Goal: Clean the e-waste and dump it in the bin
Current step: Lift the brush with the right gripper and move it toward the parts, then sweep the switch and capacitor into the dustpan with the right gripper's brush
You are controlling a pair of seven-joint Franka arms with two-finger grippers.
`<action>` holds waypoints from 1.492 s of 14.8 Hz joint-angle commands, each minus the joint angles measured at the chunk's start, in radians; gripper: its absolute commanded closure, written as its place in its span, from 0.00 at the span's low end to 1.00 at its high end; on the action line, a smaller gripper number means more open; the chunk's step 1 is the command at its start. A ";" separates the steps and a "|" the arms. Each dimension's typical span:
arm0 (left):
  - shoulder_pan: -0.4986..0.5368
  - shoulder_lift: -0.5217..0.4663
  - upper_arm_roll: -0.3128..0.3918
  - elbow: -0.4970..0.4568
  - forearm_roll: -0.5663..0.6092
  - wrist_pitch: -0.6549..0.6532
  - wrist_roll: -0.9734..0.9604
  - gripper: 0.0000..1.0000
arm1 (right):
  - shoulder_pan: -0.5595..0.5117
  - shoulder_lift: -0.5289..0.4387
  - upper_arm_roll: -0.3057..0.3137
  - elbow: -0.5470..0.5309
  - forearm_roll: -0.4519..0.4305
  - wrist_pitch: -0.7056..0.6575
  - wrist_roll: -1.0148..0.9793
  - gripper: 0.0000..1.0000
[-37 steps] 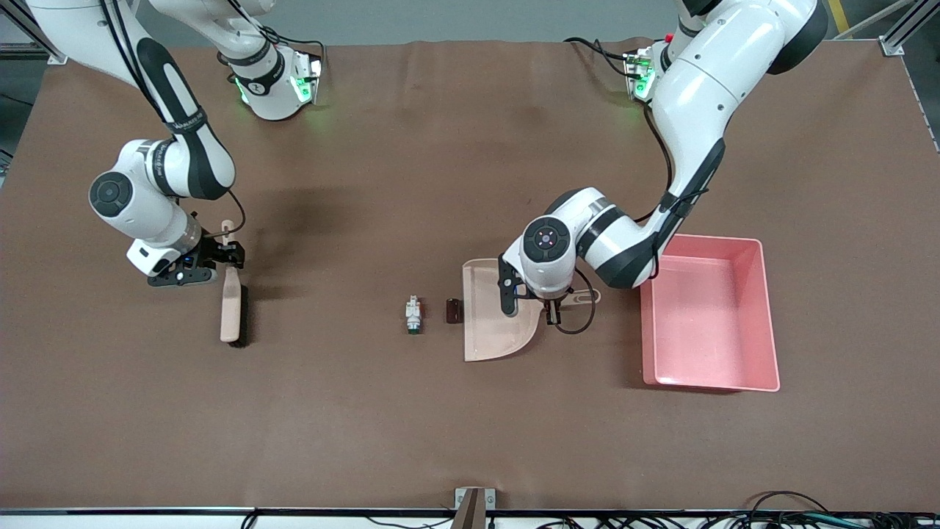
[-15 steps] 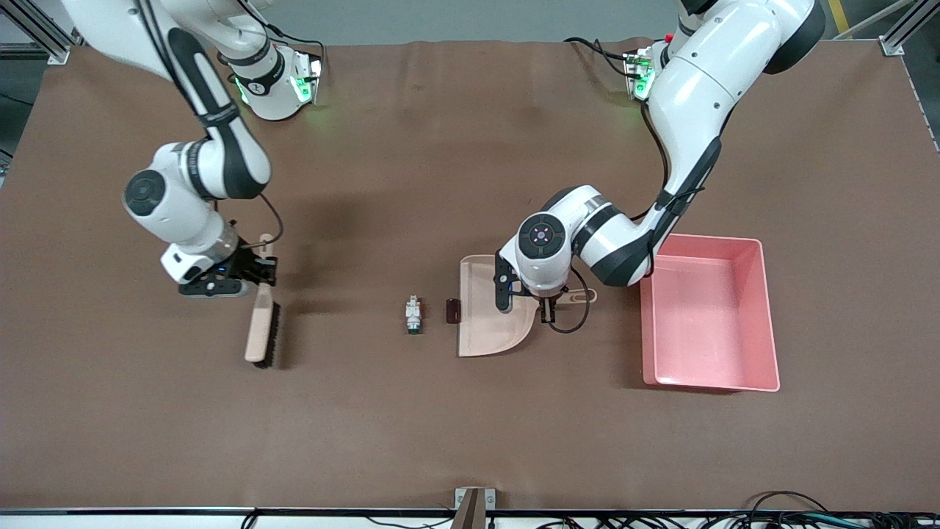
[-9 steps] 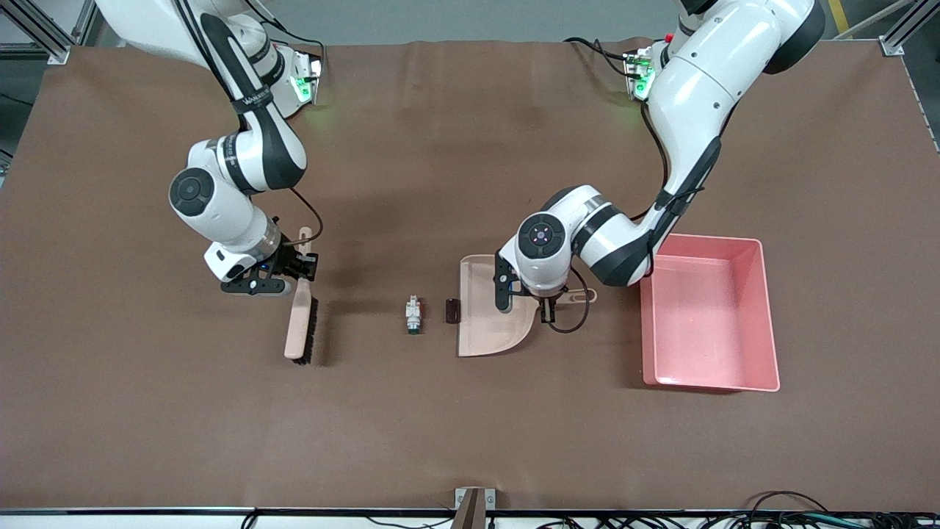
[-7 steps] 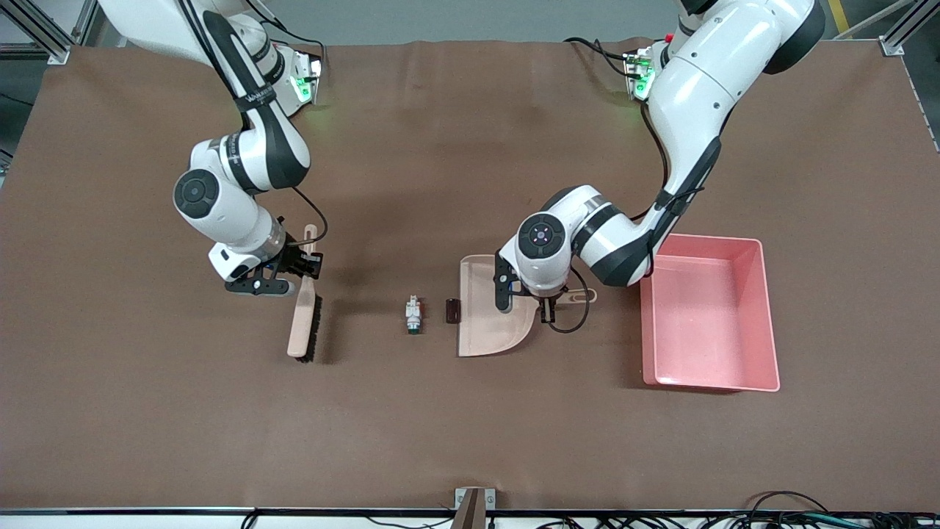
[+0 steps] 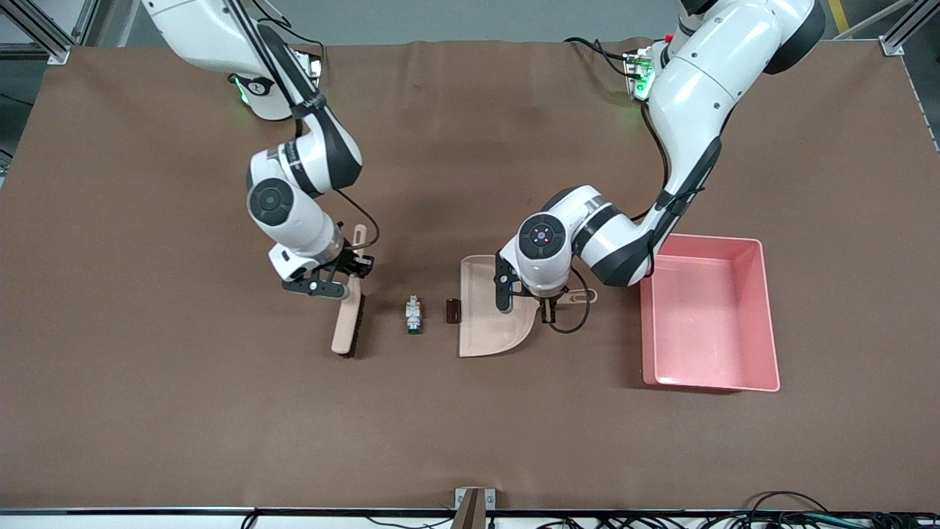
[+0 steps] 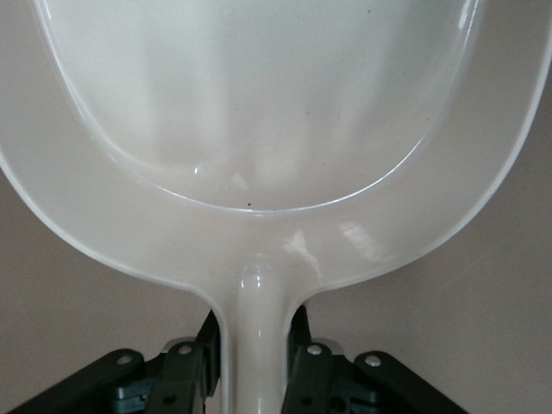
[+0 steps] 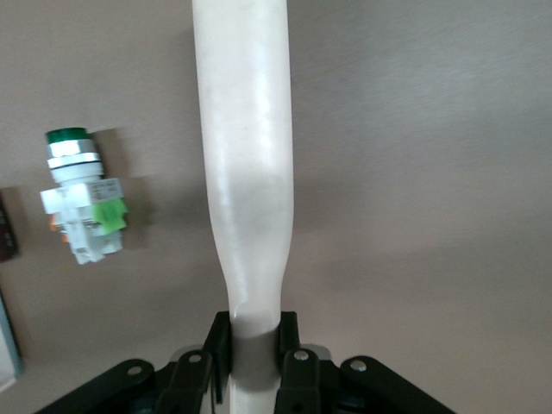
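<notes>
A brown cloth-covered surface [image 5: 470, 426] carries everything. On it lie a white component with a green end [image 5: 414, 314] and, just beside it, a dark cylinder [image 5: 452, 311] at the lip of a beige dustpan [image 5: 488, 334]. A pink bin [image 5: 709, 316] sits toward the left arm's end, and a beige brush [image 5: 345, 327] stands toward the right arm's end.

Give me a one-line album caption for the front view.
Right hand brings the brush toward two e-waste bits while left hand holds the dustpan beside the pink bin.
</notes>
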 commanded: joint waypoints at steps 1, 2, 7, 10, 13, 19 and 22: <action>-0.004 0.001 0.002 0.007 0.004 0.003 -0.003 0.72 | 0.055 0.055 -0.011 0.060 0.021 0.004 0.071 1.00; -0.004 0.001 0.002 0.009 0.002 0.003 -0.003 0.72 | 0.072 0.058 -0.011 0.059 0.020 0.011 0.091 1.00; -0.004 0.001 0.004 0.009 0.004 0.003 -0.003 0.72 | 0.160 0.061 -0.011 0.048 0.021 0.046 0.141 1.00; -0.004 0.001 0.004 0.007 0.002 0.003 -0.004 0.72 | 0.183 0.081 -0.011 0.050 0.021 0.086 0.158 1.00; -0.004 0.001 0.004 0.009 0.001 0.003 -0.004 0.72 | 0.206 0.113 -0.011 0.060 0.020 0.110 0.174 1.00; -0.005 0.004 0.004 0.009 -0.001 0.003 -0.010 0.72 | 0.229 0.133 -0.010 0.097 0.021 0.113 0.206 1.00; -0.005 0.002 0.004 0.009 0.001 0.000 -0.013 0.73 | 0.246 0.155 -0.010 0.126 0.021 0.110 0.215 1.00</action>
